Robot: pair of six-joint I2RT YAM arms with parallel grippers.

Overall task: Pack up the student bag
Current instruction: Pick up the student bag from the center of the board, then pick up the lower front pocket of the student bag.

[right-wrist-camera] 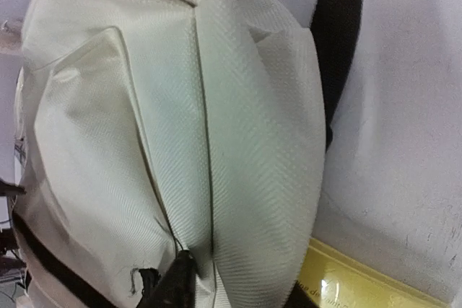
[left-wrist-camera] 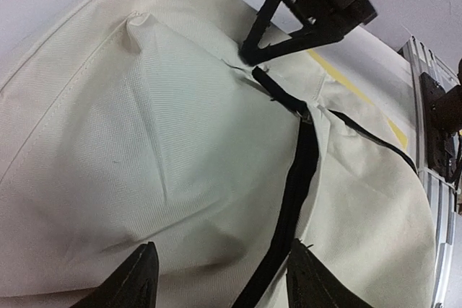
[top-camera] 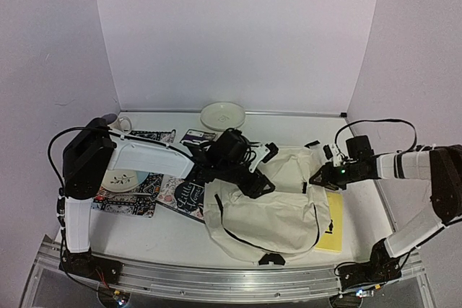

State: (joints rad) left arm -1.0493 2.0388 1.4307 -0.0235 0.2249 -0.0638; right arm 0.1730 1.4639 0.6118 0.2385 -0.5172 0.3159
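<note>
While the student bag (top-camera: 267, 214) lies crosswise at the table's (top-camera: 173, 239) near edge, between both arms, our left gripper (top-camera: 258, 185) sits nearer its middle; from its wrist, spread fingers (left-wrist-camera: 137, 283) straddle the zipper line (left-wrist-camera: 296, 171) running toward our right gripper (left-wrist-camera: 250, 54); from that wrist, it pinches a bag fold

Left arm (top-camera: 148, 155): reaches right from a raised shoulder, wrist pitched down. Left gripper (left-wrist-camera: 224, 247): fingers spread apart, gripping nothing. Right arm (top-camera: 411, 164): elbow folded, forearm level, pointing left. Right gripper (top-camera: 315, 177): fingers pinched together on student bag (top-camera: 274, 210) fabric.
</note>
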